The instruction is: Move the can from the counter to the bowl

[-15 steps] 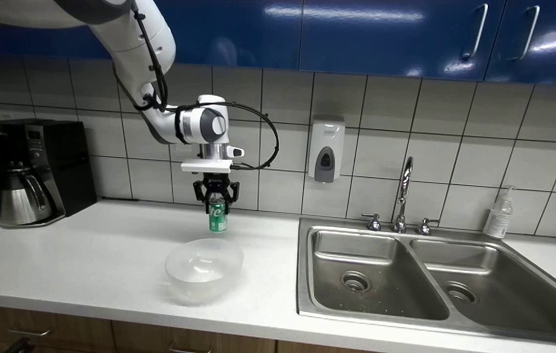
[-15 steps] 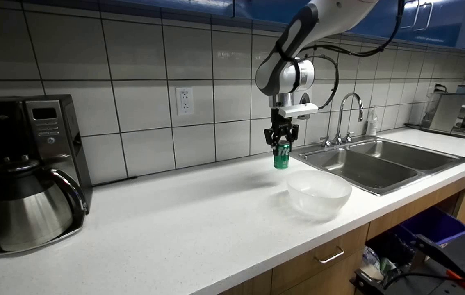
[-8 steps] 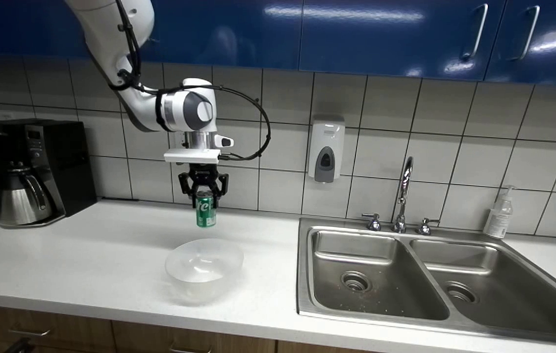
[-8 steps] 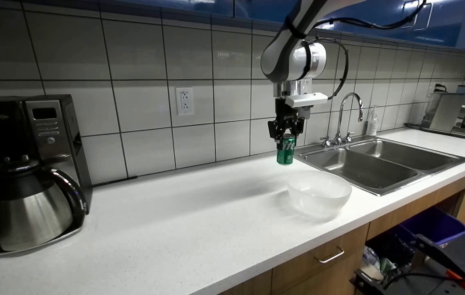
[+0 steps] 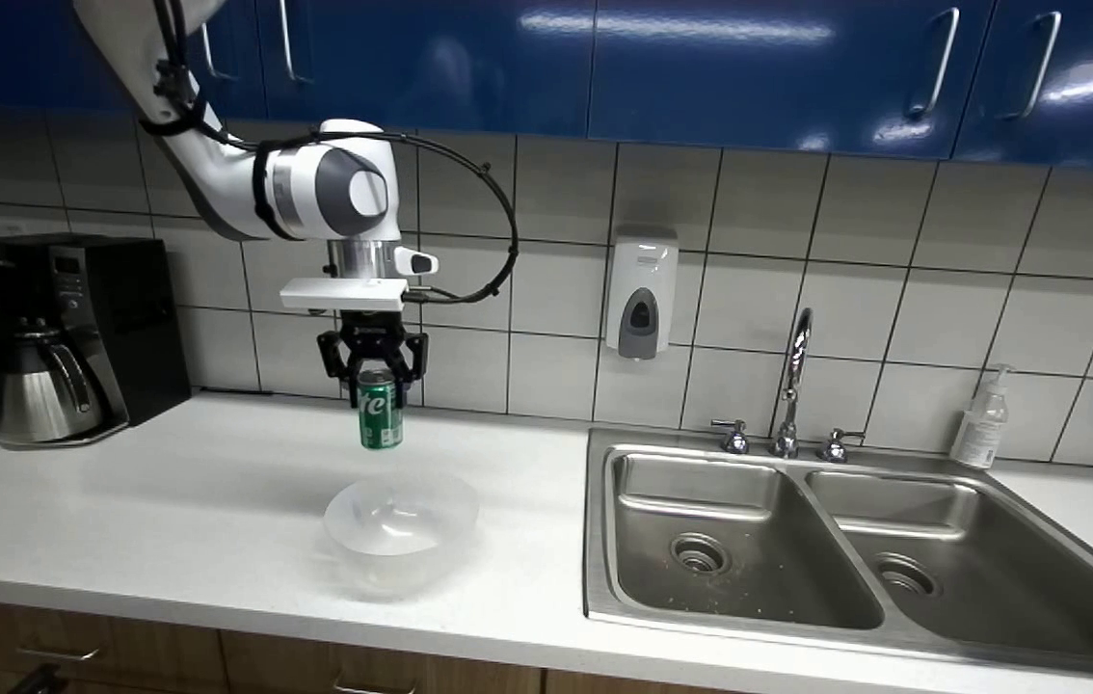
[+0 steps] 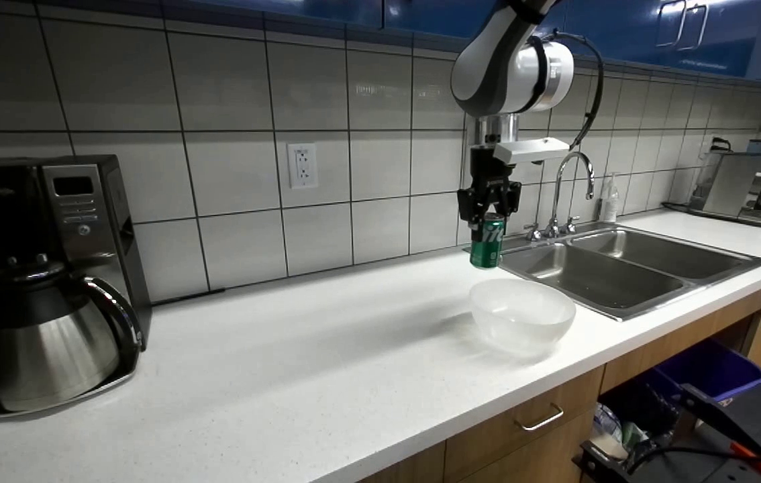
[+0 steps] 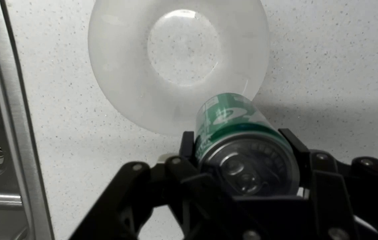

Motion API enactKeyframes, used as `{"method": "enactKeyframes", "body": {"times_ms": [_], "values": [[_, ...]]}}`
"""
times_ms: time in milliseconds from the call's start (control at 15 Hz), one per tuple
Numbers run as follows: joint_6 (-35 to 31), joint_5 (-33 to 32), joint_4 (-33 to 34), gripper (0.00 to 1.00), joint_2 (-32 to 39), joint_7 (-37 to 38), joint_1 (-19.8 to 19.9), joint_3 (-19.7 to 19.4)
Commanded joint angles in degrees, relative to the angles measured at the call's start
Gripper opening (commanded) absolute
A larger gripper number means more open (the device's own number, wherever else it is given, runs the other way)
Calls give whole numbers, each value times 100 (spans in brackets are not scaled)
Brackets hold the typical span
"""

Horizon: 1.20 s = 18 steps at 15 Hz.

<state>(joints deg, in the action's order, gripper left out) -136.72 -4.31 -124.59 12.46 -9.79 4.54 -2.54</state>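
One can [image 5: 381, 419]: small, green, cylindrical, upright; large white lettering on the side, partly covered; metal top with silvery rim and pull tab. Location: in the air above the desk [image 5: 171, 520], on the back-edge side of the bowl [image 5: 402, 576]; whether it overhangs the rim I cannot tell.

One gripper [image 5: 377, 397], mine, black, pointing down: jaws drawn in to the can's width, clasping its sides near the top.

Bowl: wide, shallow, cloudy-clear, standing upright nearer the desk's front edge than its back edge; speckled desk surface shows through the base.

One double sink [image 5: 599, 569], steel, set into the desk between front and back edges. Left basin [image 5: 783, 583]: drain [image 5: 700, 553], scattered small specks. Right basin [image 5: 999, 588]: a second drain [image 5: 906, 573].

One pump bottle [image 5: 980, 429], clear, by the back edge; contents I cannot make out.
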Motion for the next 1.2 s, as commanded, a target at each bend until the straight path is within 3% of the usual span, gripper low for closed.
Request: {"method": "enactKeyframes", "body": {"times_ms": [0,600,1133], "values": [[-383,-156,-793,39,-614,-71,41,-101],[-1670,-662,-1683,39,-685,148,59,-405],[-1881,-611,-1777,39,-418,78,100,-476]]}}
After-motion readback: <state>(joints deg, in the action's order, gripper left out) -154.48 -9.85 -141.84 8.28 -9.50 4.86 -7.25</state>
